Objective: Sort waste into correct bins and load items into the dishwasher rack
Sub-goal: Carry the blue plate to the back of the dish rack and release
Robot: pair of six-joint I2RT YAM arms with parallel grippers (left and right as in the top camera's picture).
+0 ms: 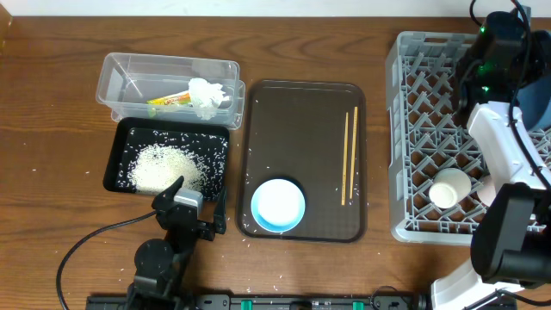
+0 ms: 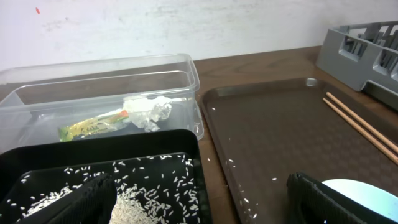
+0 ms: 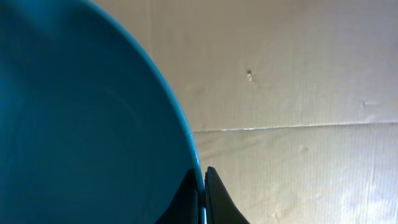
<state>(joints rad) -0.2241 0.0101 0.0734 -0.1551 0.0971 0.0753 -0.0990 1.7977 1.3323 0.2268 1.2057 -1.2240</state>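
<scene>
The clear tub (image 1: pixel 129 77) holds the yellow-green wrapper (image 1: pixel 170 100) and the white tissue (image 1: pixel 207 96). The black tray (image 1: pixel 120 142) holds a heap of rice (image 1: pixel 164 168). The light blue bowl (image 1: pixel 278 205) and the chopsticks (image 1: pixel 349 155) lie on the brown tray (image 1: pixel 301 112). My left gripper (image 1: pixel 196 205) is open and empty, well above the black tray's near right corner; it also shows in the left wrist view (image 2: pixel 205 205). My right gripper (image 3: pixel 202 186) is shut on the rim of the dark blue dish (image 3: pixel 81 124), above the grey rack (image 1: pixel 422 146). A whitish cup (image 1: pixel 449 188) sits in the rack. I cannot make out the pink cup.
Loose rice grains lie on the brown tray and on the table near its front edge (image 1: pixel 258 288). A black cable (image 1: pixel 86 245) runs along the table at the front left. The right arm covers the rack's right side.
</scene>
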